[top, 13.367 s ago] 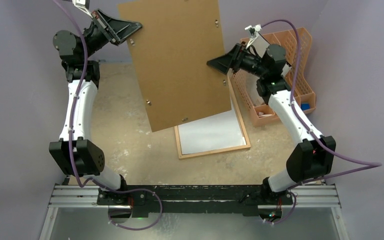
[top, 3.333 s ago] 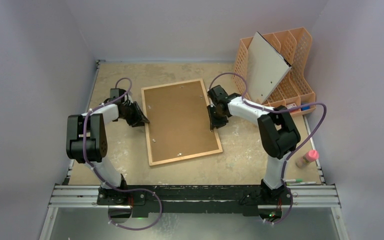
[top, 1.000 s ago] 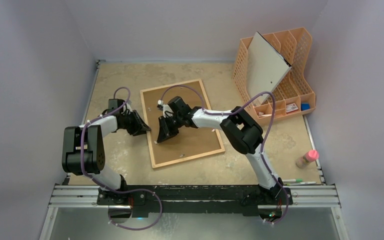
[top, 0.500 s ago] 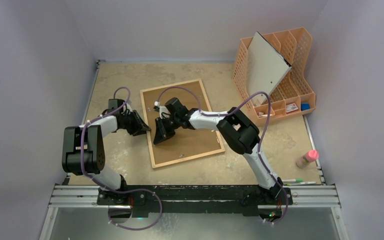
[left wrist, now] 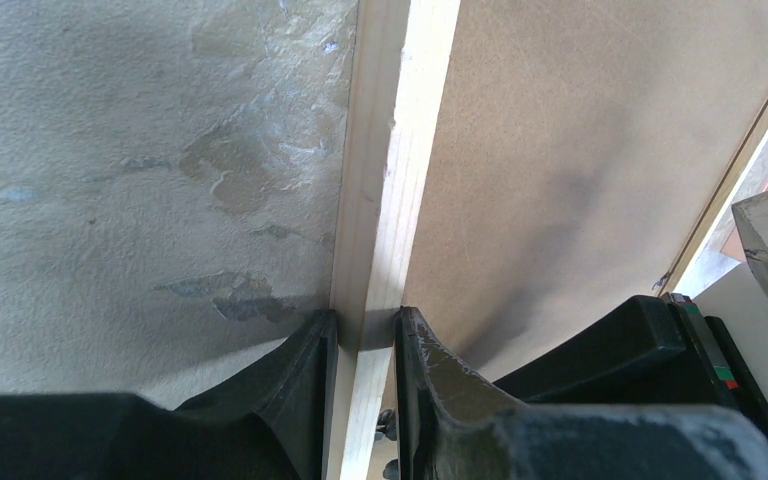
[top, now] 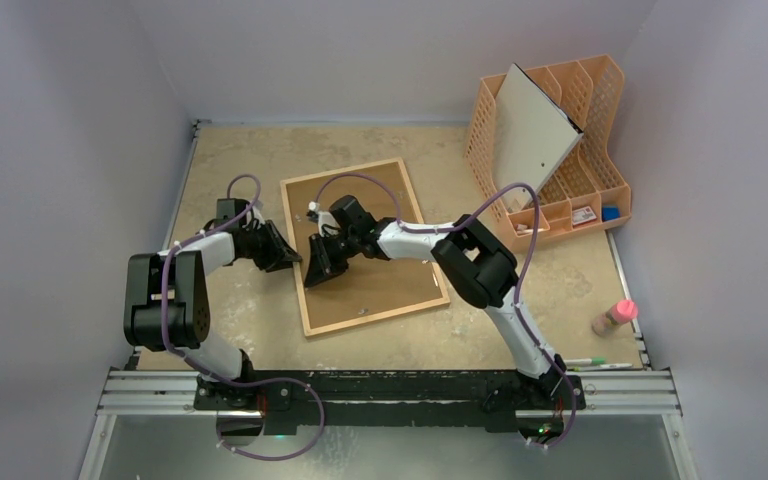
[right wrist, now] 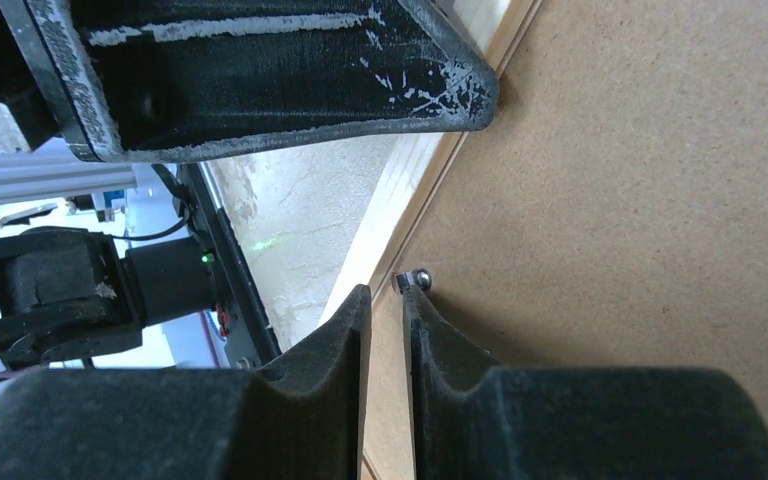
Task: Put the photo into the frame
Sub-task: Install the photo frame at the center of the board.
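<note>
Enclosure: plain pale lilac-grey walls (top: 380,60) on the far, left and right sides, unmarked. Desk (top: 555,323): beige mottled surface, worn, with pale scuffed patches and darker stains. Aluminium rail (top: 650,398) along the near edge, with a grey reflective panel (top: 410,450) beyond it. Lighting even and diffuse; shadows soft.

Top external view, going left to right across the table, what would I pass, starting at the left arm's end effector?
In order: left end effector → frame → white-grey board → pink-capped bottle.
</note>
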